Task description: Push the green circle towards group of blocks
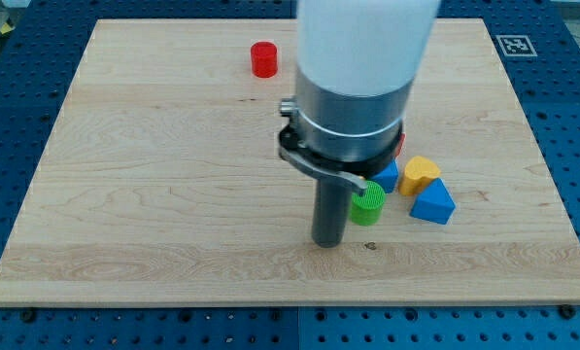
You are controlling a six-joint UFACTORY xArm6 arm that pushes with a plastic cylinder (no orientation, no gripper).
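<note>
The green circle [368, 205] sits on the wooden board [153, 194], just below the group of blocks and close to it. My tip [328, 243] rests on the board right beside the green circle, at its lower left, touching or nearly touching it. Of the group, a blue block [390, 176], a yellow heart-like block [421, 173] and a blue triangular block [433, 202] show. The arm's body hides the green star, the yellow block and most of the red star.
A red cylinder [263, 59] stands alone near the board's top, left of the arm. A marker tag [514, 45] is at the board's top right corner. Blue perforated table surrounds the board.
</note>
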